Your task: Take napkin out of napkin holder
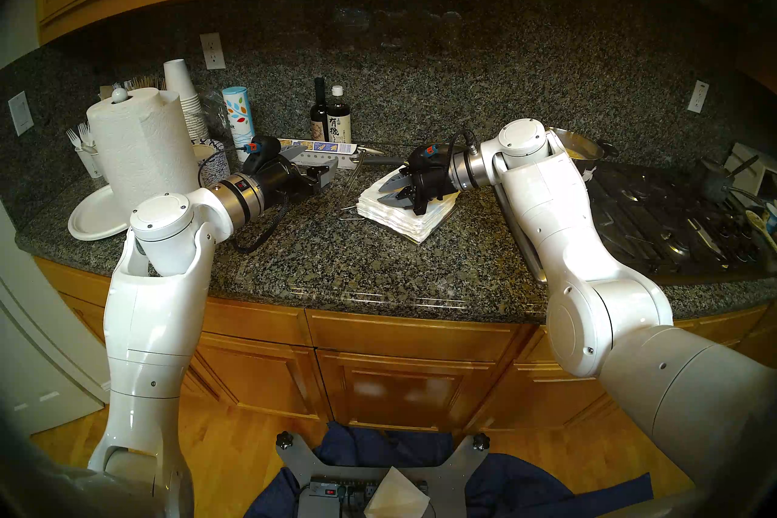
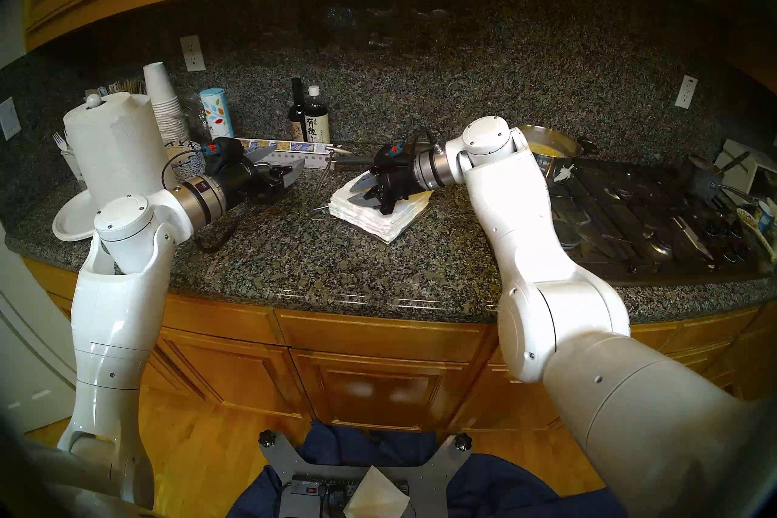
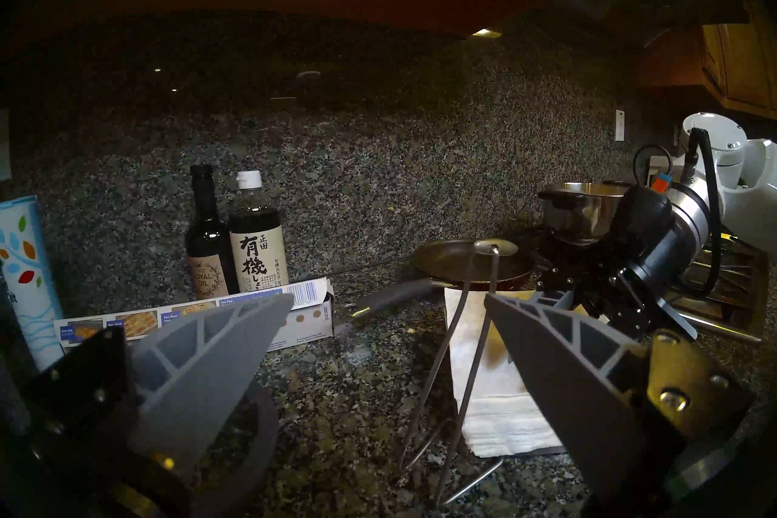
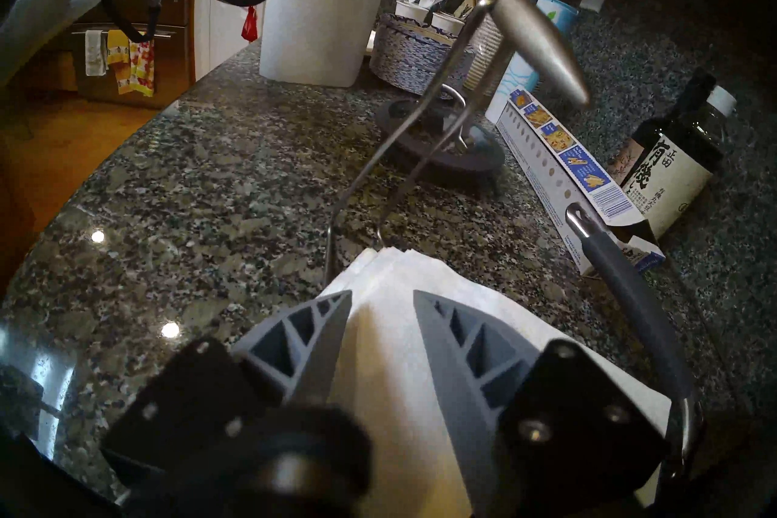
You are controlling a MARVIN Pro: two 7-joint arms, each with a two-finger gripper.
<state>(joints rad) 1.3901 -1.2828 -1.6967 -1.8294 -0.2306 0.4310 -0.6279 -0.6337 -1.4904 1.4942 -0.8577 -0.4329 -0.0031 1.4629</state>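
Note:
A thick stack of white napkins [image 1: 403,225] lies on the napkin holder's base plate [image 1: 446,219]. The holder's wire arm [image 1: 351,181] is swung up off the stack, and its pointed bar [image 4: 534,38] hangs in the air. My right gripper [image 1: 384,189] lies low over the stack, jaws partly open, and its fingertips [image 4: 336,315] hover above the top napkin [image 4: 378,336], which shows white between them. My left gripper [image 1: 323,164] is wide open and empty, just left of the raised arm and not touching it. In the left wrist view the arm [image 3: 475,315] stands ahead between the fingers.
A frying pan's grey handle [image 4: 622,294] runs just behind the stack. A long printed box [image 1: 319,151] and two dark bottles [image 1: 332,122] stand at the back. A paper towel roll [image 1: 138,143], stacked cups and a white plate [image 1: 92,218] are on the left. A pot [image 1: 580,151] and the stove [image 1: 672,223] are on the right.

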